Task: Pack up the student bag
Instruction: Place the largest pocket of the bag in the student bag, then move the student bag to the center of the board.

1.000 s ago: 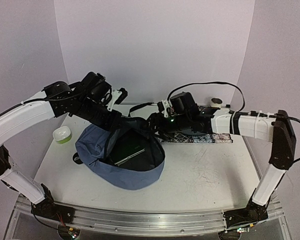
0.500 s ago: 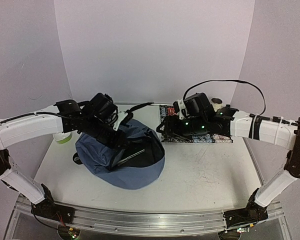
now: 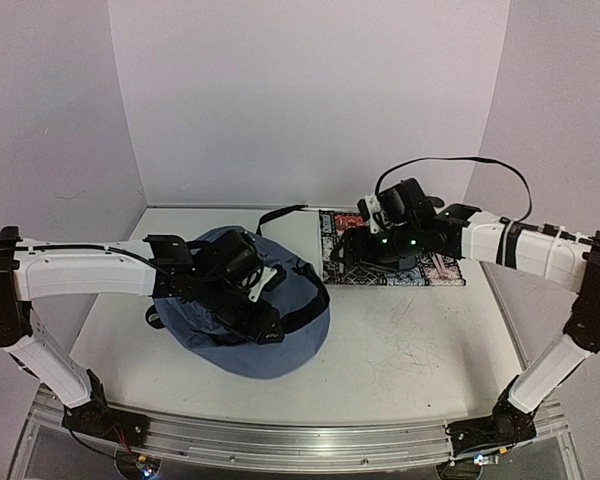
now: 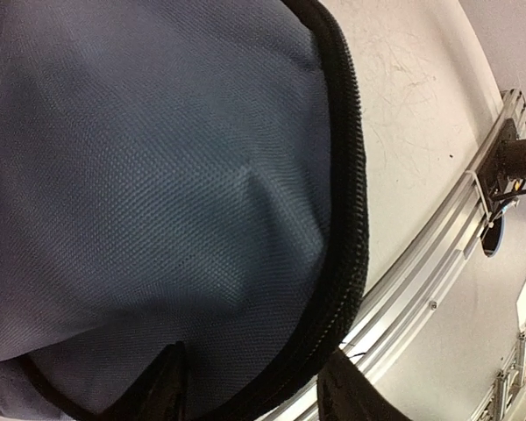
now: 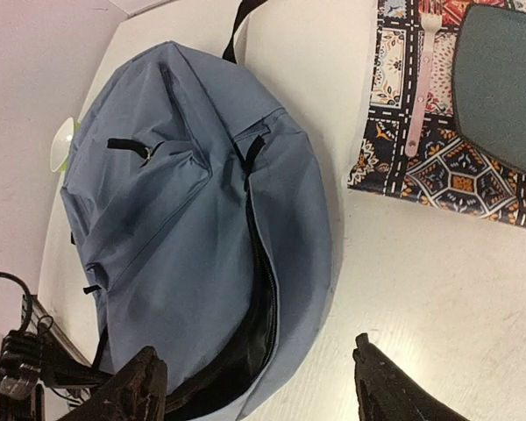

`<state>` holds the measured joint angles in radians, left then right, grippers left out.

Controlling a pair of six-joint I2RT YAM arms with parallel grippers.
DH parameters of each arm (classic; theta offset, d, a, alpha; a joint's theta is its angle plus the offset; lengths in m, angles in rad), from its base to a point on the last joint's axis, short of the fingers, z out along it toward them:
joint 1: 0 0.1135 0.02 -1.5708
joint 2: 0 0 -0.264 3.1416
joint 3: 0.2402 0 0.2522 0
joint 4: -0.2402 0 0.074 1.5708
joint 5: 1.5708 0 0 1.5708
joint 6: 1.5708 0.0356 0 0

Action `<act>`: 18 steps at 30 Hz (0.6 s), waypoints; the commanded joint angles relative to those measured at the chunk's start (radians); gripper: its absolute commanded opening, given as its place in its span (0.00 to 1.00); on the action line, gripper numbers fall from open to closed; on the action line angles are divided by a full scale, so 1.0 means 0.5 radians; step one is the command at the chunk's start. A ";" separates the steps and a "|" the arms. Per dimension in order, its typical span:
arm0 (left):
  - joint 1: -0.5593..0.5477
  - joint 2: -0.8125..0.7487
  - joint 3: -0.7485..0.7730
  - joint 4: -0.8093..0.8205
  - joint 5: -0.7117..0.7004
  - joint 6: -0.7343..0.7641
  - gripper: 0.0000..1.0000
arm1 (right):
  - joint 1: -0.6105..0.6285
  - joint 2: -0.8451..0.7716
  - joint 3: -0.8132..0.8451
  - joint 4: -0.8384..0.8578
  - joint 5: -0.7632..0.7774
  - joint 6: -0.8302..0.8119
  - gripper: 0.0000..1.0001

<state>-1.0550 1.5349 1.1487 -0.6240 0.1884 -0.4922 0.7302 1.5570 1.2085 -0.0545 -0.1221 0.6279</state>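
The large soft slate-blue fabric backpack (image 5: 175, 219) lies flat on the left half of the counter (image 3: 420, 340), closer to the front edge than the back. Its black carry strap (image 5: 239, 24) trails toward the far edge. The top flap is down over the main compartment, but the black zip line (image 5: 265, 307) gapes along the side nearest the counter's middle, so the backpack is not zipped shut. No view shows what is inside.

From that, the packing looks only part done. Closing the zip is clearly left, and possibly more loading too, since loose things lie outside the backpack.

The left claw (image 4: 259, 355) hangs low over the backpack's rim. Its fingers are apart and the zip edge runs across between them, not pinched. The right claw (image 5: 255, 346) is held above the left end of the mat, fingers apart with nothing between them.

A patterned rectangular cloth mat (image 5: 438, 167) lies along the far edge, right of centre. On it rest a dark teal plate and a pale pink plastic fork (image 5: 418, 96) just beside it. A small white-and-green bowl (image 5: 64, 145) sits near the left edge, just beside the backpack.

The lowered flap covers the opening and would probably need lifting before anything else goes in. The left arm also lies across the backpack's top.
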 commanded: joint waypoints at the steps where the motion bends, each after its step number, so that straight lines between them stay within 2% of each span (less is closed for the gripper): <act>1: 0.008 -0.015 0.136 0.083 -0.085 -0.154 0.58 | -0.033 0.197 0.272 -0.136 -0.137 -0.234 0.72; 7: 0.142 -0.037 0.261 0.086 -0.216 -0.257 0.67 | -0.043 0.524 0.617 -0.235 -0.180 -0.404 0.67; 12: 0.336 -0.002 0.283 0.083 -0.283 -0.299 0.71 | -0.042 0.759 0.880 -0.322 -0.186 -0.389 0.59; 18: 0.434 0.232 0.369 0.079 -0.418 -0.119 0.70 | -0.034 0.953 1.076 -0.354 -0.198 -0.354 0.46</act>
<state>-0.8553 1.5718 1.2712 -0.5964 0.0431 -0.6088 0.7094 1.9896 1.6697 -0.1740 -0.2063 0.4499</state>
